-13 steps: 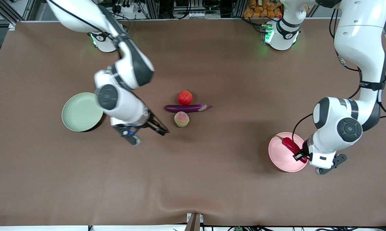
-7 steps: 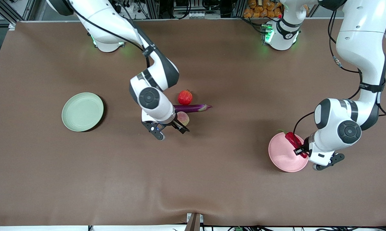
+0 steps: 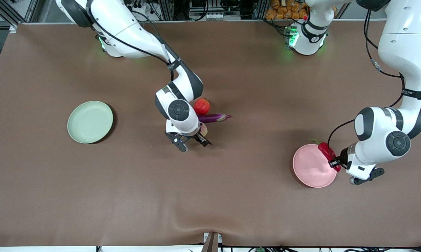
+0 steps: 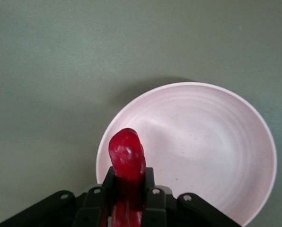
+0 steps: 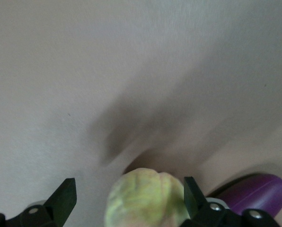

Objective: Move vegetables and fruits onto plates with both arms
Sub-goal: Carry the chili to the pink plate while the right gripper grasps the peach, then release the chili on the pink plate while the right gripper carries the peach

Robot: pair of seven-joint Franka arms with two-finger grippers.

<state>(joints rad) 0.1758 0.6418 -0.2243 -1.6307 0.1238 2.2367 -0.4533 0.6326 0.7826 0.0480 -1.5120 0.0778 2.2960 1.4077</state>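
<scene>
While no writing reads, left gripper (image 3: 334, 163) clamped on one chili pepper (image 4: 127, 163) over the pink plate (image 3: 312, 168) rim, right gripper (image 3: 192, 140) spread wide around one peach (image 5: 145, 197), one eggplant (image 3: 215, 118) and one pomegranate (image 3: 202, 106) just beside, one green plate (image 3: 90, 122) well apart.

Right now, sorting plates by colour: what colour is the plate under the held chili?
Pink plate, clearest in the left wrist view.

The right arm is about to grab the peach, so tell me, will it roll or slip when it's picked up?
The peach looks round, so a nudge may roll it toward the eggplant beside it. Its matte, fuzzy-looking skin probably grips well. The open right pincer straddles it unevenly, but a centred squeeze likely holds.
</scene>
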